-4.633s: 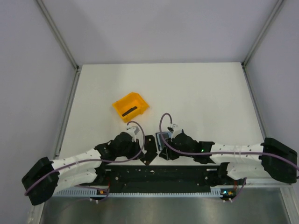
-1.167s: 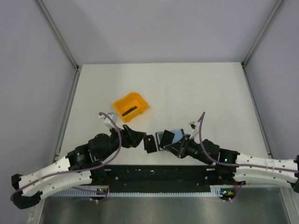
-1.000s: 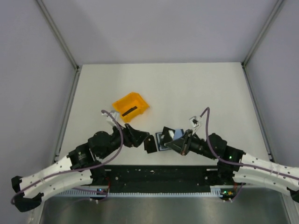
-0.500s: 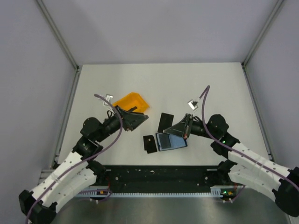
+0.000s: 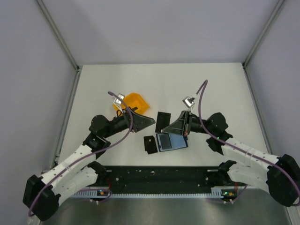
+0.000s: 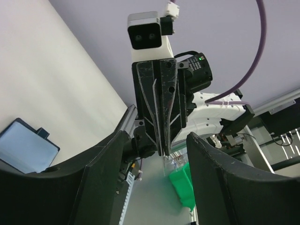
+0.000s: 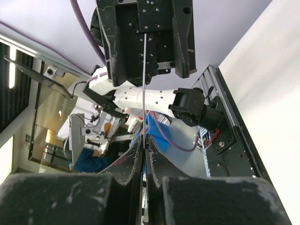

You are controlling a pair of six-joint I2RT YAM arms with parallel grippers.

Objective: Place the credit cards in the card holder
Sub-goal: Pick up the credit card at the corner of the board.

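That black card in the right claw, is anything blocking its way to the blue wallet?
Nothing visible does. The right gripper holds the held card just beyond the open card holder. The second card lies beside it, not on it.

**Masking, Cropping, Thinning**

Masking the near side of the orange bin (image 5: 136, 100) with the left gripper (image 5: 150, 123) in the overhead view, leaving its inside only partly visible. Cropping the card holder (image 6: 24, 146) at the left wrist picture's edge and tucking its lower corner behind a finger (image 6: 101, 183). Presenting the credit card (image 7: 143, 70), pinched in the right gripper (image 7: 144, 140), edge-on as a mere hairline, concealing both faces.
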